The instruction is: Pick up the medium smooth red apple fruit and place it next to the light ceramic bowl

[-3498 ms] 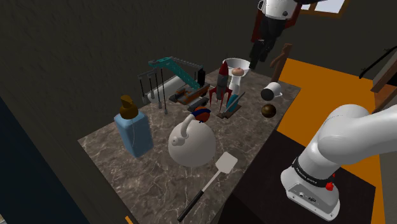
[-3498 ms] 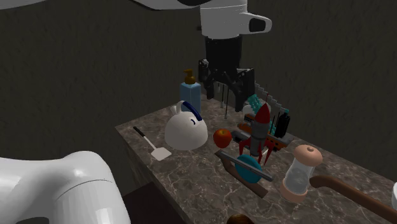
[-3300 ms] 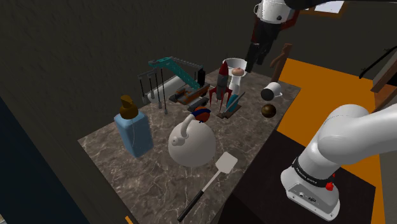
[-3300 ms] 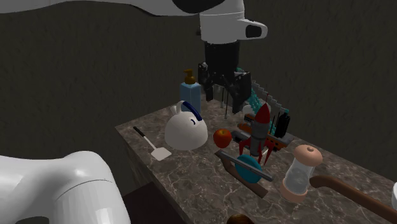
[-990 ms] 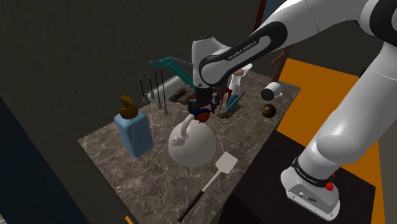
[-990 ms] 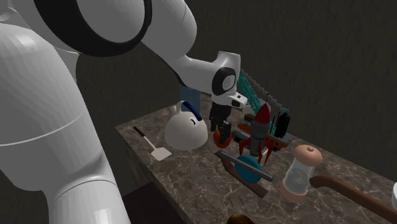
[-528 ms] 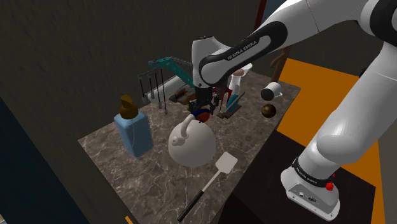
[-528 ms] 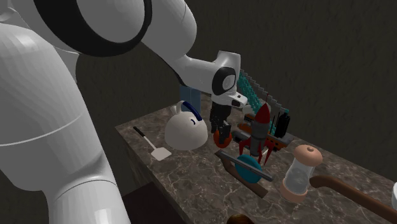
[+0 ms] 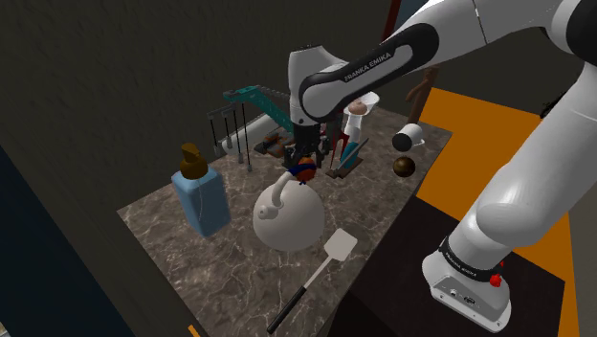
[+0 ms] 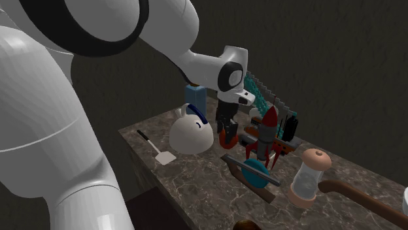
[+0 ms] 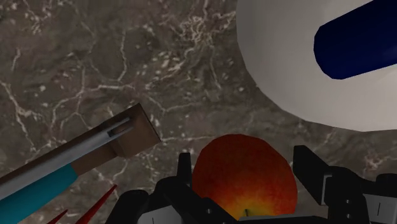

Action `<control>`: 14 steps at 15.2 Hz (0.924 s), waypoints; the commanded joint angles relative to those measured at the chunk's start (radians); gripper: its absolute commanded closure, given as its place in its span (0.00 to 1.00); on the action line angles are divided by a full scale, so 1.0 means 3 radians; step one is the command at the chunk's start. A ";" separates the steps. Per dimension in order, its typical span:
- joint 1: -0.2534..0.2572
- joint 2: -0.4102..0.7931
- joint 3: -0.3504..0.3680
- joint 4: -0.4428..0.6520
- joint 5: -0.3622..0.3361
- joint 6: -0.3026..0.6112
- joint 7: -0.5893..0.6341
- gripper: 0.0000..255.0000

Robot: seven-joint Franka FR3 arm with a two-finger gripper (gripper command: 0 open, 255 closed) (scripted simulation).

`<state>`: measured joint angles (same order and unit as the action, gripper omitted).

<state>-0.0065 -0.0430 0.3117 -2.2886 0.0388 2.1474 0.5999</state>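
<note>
1. Dark-walled room; cluttered marble counter (image 9: pixel 230 258).
2. Gripper (image 9: pixel 305 161) clamped on apple (image 11: pixel 245 177), fingers (image 11: pixel 313 168) flanking its widest part, likely for a secure carry.
3. Apple between fingers; white kettle (image 11: pixel 286 70) just beyond.

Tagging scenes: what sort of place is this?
Probably a home kitchen counter: a marbled top crowded with a white kettle, a spatula, a soap dispenser and a mug.
</note>
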 commanded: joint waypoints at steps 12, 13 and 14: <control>-0.0006 -0.0286 -0.0027 0.0320 0.0075 -0.0597 -0.0057 1.00; -0.0006 -0.0302 -0.0029 0.0350 0.0078 -0.0642 -0.0059 1.00; -0.0007 -0.0317 -0.0032 0.0380 0.0081 -0.0687 -0.0061 1.00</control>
<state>-0.0085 -0.1317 0.3028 -2.1813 0.0615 1.9548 0.5822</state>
